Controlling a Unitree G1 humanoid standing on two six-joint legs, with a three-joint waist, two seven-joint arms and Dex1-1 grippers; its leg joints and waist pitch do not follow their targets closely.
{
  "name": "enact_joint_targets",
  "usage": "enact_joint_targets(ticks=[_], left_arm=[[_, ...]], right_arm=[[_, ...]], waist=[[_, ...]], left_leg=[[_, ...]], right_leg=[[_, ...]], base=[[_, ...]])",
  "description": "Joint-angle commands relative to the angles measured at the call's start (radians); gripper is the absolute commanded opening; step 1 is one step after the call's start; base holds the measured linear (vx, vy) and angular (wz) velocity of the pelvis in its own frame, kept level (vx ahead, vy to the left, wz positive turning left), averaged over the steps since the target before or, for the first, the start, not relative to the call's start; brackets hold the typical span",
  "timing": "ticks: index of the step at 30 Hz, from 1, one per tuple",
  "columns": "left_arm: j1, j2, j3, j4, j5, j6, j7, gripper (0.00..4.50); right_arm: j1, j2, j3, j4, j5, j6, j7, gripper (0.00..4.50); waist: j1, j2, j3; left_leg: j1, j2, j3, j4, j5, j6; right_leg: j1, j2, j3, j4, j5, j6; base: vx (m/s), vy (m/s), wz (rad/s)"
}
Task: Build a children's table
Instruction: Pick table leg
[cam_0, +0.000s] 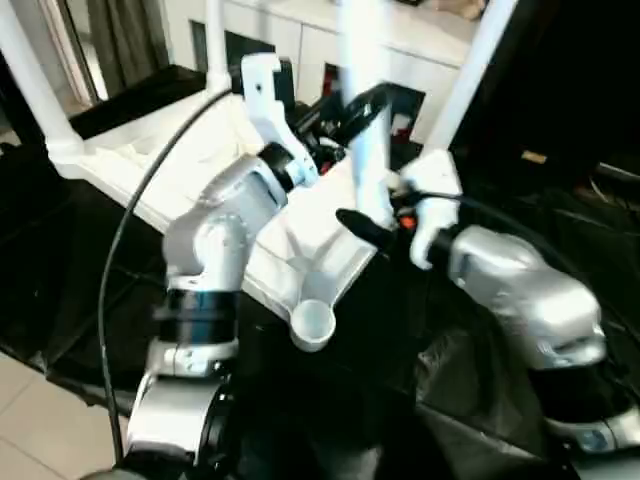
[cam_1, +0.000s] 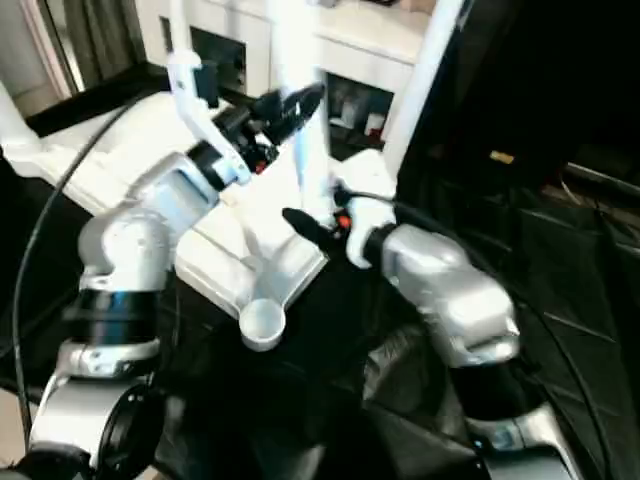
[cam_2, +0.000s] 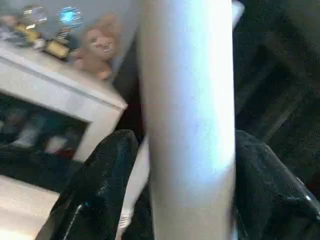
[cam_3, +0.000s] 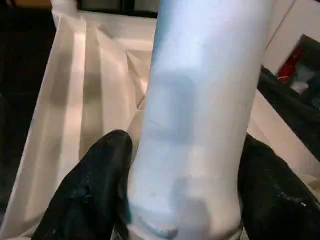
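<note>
— Where's the leg?
— The white table leg (cam_0: 368, 150) stands upright over the upturned tabletop (cam_0: 215, 165), other legs already socketed.
— Grippers?
— Left gripper (cam_2: 182, 200) and right gripper (cam_3: 182, 200) each clasp that leg between black fingers.

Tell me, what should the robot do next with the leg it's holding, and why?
Probably carry the leg over to the empty socket at the tabletop's near corner. Both the left gripper and right gripper straddle the upright leg, and that socket has no leg in it.
</note>
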Motion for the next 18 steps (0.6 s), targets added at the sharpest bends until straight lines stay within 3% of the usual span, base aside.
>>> enact_joint_targets(ticks=[1, 7, 11, 18], left_arm=[[-0.02, -0.009, 0.007, 0.016, 0.005, -0.014, 0.02, 3.07], [-0.042, -0.045, 0.071, 0.05, -0.032, -0.009, 0.108, 2.73], [-0.051, -0.048, 0.09, 0.067, -0.044, -0.011, 0.137, 2.31], [-0.062, -0.056, 0.138, 0.082, -0.086, 0.003, 0.158, 2.01]], right_arm=[[-0.018, -0.002, 0.01, -0.004, -0.041, -0.034, -0.014, 2.67], [-0.033, 0.014, 0.035, 0.003, -0.108, -0.056, -0.045, 2.67], [-0.037, 0.018, 0.037, 0.003, -0.123, -0.061, -0.05, 2.67], [-0.036, 0.036, 0.02, 0.007, -0.138, -0.063, -0.055, 2.67]], waist=[[0.0, -0.003, -0.089], [-0.004, 0.0, -0.088], [-0.004, -0.002, -0.087], [-0.007, -0.001, -0.088]], left_leg=[[-0.01, 0.001, 0.018, -0.057, 0.065, 0.008], [-0.012, -0.001, 0.018, -0.056, 0.056, 0.019], [-0.01, 0.0, 0.018, -0.058, 0.025, 0.019], [-0.011, 0.0, 0.018, -0.057, 0.017, 0.02]], right_leg=[[0.079, -0.043, 0.045, -0.044, -0.032, -0.115], [0.083, -0.043, 0.045, -0.043, -0.015, -0.15], [0.081, -0.043, 0.045, -0.045, -0.039, -0.146], [0.081, -0.043, 0.044, -0.046, -0.045, -0.147]], base=[[0.0, 0.0, 0.0], [0.0, 0.0, 0.0], [0.0, 0.0, 0.0], [0.0, 0.0, 0.0]])
